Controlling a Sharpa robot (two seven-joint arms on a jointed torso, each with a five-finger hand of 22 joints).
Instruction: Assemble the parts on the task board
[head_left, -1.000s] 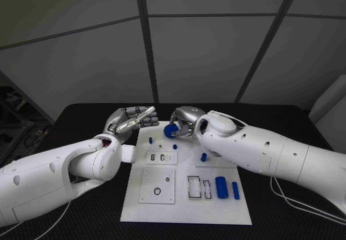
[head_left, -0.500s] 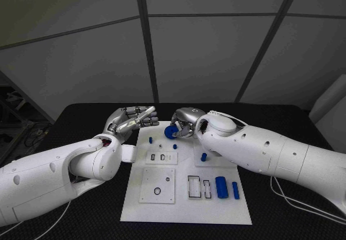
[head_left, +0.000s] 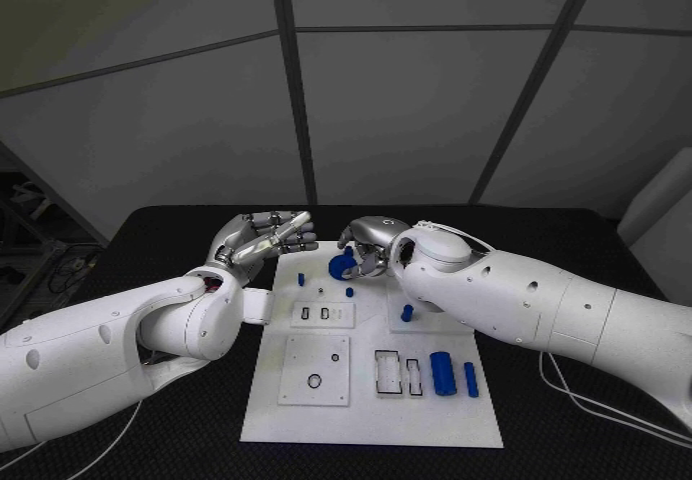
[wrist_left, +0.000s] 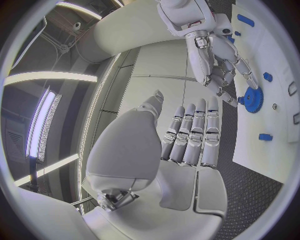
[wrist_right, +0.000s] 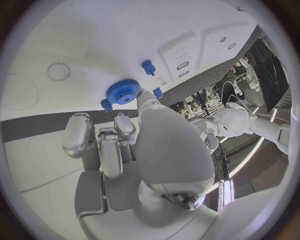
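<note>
While the scene is taken from biggest to smallest, almost nothing is seen to differ from a second ago.
Table (head_left: 173, 440): black, with the white board carried in its middle; no shift is noted.
Task board (head_left: 368, 420): laid flat between the two arms; its outlined slots are seen nearer the robot.
Right hand (head_left: 369, 240): kept over the board's far edge, fingers opening to let go of the blue gear; only a slight change of pose is noted.
Left hand (head_left: 263, 238): held just off the board's far left corner, palm up, fingers straight together, nothing grasped; unchanged.
Blue gear (head_left: 342, 264): being let go at the board's far end, above or on the surface; contact cannot be told.
Blue cylinder (head_left: 443, 373): lying on the board's near right.
Blue pegs (head_left: 349, 293): standing where they were.
</note>
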